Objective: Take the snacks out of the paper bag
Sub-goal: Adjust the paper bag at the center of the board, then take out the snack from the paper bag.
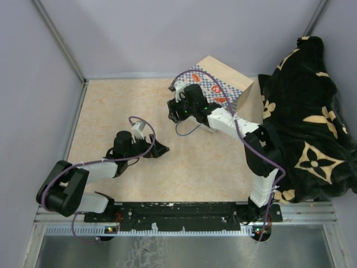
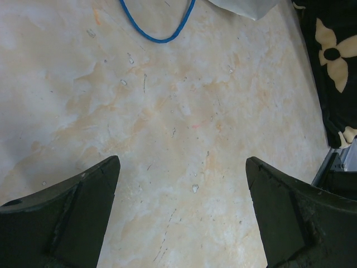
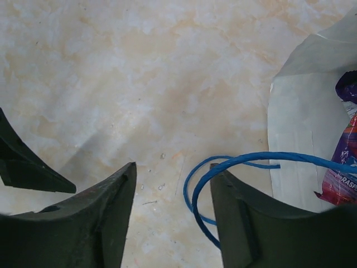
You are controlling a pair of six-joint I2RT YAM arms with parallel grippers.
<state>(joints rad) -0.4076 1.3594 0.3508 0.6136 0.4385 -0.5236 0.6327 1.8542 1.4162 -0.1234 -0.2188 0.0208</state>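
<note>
Bag (image 1: 224,79): on its side at the far right of the table (image 1: 128,106), against blanket (image 1: 309,134), mouth toward right gripper.
Snacks (image 3: 341,173): one purple-red packet shows inside the mouth.
Right gripper (image 3: 170,173): jaws partly spread, pinching nothing; blue cord (image 3: 251,158) loops between them and across one finger.
Left gripper (image 2: 182,167): spread wide over the table.

Cream-tan paper gift bag (image 1: 226,78) laid on side at far centre of beige marbled tabletop (image 1: 111,111). Black-and-tan patterned blanket (image 1: 312,128) heaped just right of it. Glossy purple-red candy packets (image 3: 343,162) lodged inside bag mouth. Thin blue cord handle (image 3: 234,164) looped onto tabletop before mouth, crossing one finger of right gripper (image 3: 173,173). Left gripper (image 2: 181,167) well apart, nearer, leftward.
</note>
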